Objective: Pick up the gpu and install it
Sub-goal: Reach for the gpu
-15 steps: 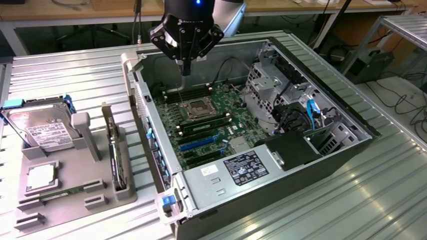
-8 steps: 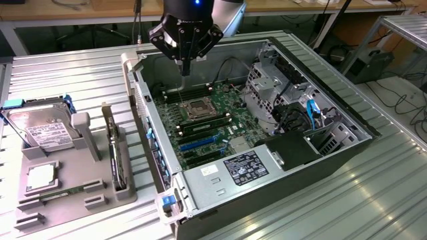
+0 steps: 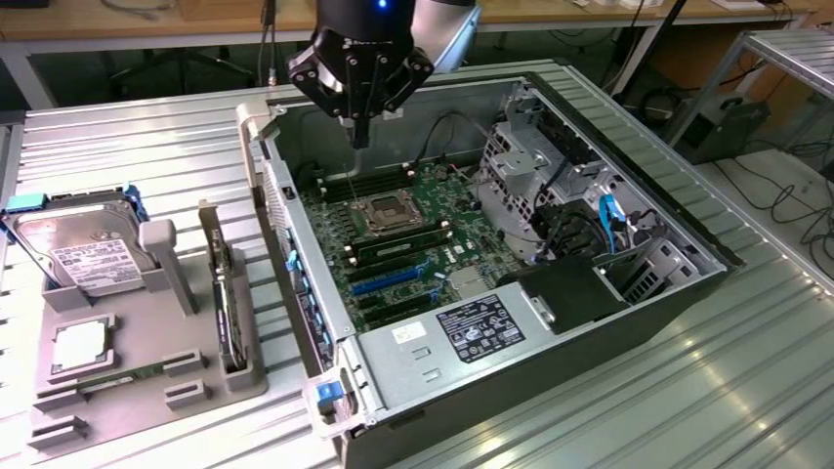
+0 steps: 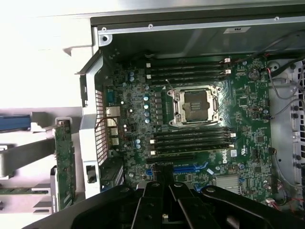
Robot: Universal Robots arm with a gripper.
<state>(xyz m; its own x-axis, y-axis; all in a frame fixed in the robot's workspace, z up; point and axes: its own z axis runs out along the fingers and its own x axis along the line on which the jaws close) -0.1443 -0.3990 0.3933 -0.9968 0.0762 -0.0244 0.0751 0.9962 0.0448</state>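
ROBOT ARM POISED OVER OPEN COMPUTER: an end effector hangs above the case, fingers pressed together on nothing, tips pointing down at the motherboard close to the bare socket. The gpu stands well apart from it, on edge in a slot of the grey holder, outside the case on the exterior view's left.

The card is probably propped upright so its long top edge is free to be pinched from above; its silvery bracket rises at the far end. The drive leans in its own cradle further left, with a gap between the two.

The case lies on its side on the ribbed tabletop, lid off, so the board faces up and the blue slots can be met from straight overhead.

Room inside looks tight. The rear wall stands between holder and board, and anything carried across would seemingly have to clear its rim; the drive cage and loose cables crowd the exterior view's right; the power supply closes the near end.

Above the holder the way looks open; the card's neighbours are a grey post just beside it and the case wall near on the other side.
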